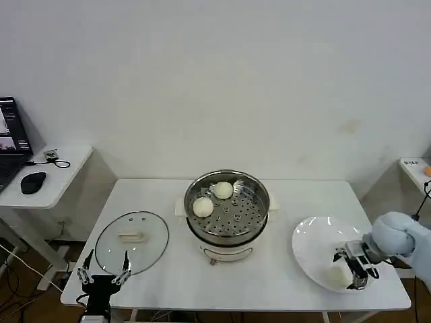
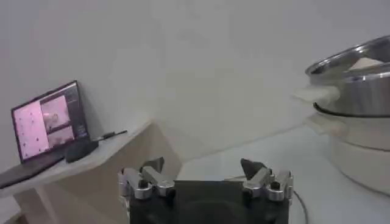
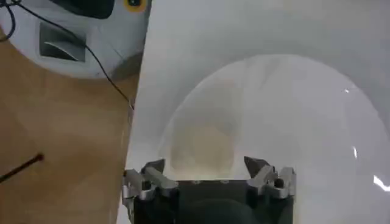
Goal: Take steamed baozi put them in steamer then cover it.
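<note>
- Head view counts three steamed baozi: two [image 1: 203, 207] [image 1: 223, 190] lie inside the steamer [image 1: 259, 214], and a third [image 1: 339, 276] sits on the white plate [image 1: 310, 245] to the right of the steamer.
- One steamer stands upright at the middle of the white desk [image 1: 155, 195], its open mouth facing up; the two buns inside sit in its rear-left part, just beside each other.
- One cover [image 1: 132, 241] lies flat on the desk to the left of the steamer, well apart from it, with the long axis of its white handle [image 1: 132, 236] running left to right.
- Right gripper [image 1: 355, 272] hangs over the near-right part of the plate, right of the steamer; its jaws stand open on either side of the third bun, and whether they touch it cannot be told.
- Left gripper [image 1: 104, 274] waits at the desk's front edge, left of the steamer and just in front of the cover, jaws spread wide and holding nothing.
</note>
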You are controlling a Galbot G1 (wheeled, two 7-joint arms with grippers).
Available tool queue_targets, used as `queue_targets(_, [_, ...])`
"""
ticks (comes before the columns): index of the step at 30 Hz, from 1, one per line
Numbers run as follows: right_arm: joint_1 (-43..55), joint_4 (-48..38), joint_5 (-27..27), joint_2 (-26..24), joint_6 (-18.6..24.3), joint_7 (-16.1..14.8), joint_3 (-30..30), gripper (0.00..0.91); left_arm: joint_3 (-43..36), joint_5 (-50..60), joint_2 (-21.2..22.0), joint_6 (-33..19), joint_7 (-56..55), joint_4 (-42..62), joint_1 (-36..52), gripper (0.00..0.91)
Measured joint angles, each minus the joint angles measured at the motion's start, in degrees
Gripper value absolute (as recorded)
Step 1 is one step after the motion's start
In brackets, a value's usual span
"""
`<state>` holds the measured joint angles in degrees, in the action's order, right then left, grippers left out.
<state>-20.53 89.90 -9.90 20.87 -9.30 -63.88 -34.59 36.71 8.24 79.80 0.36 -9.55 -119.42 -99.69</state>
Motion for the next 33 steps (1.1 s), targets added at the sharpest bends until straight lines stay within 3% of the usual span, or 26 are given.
queue_targets(7, [0.3,-0.9,0.0,0.8,-0.4,-0.3,-0.1,0.705,0.0,0.0,0.0,0.3,0.0,0.3,0.5,0.907])
queue_targets(24, [5.5,-0.2,3.2,-0.1,-0.6,-1.8,1.1,0.695,0.1,-0.1,0.0,0.3,0.0,-0.1,0.4,0.907])
queue_targets(33, [16.0,-2.1,6.8,1.8,-0.8,-2.3,-1.0,0.695,0.5,-0.2,-0.4,0.3,0.0,-0.2,0.8,0.907])
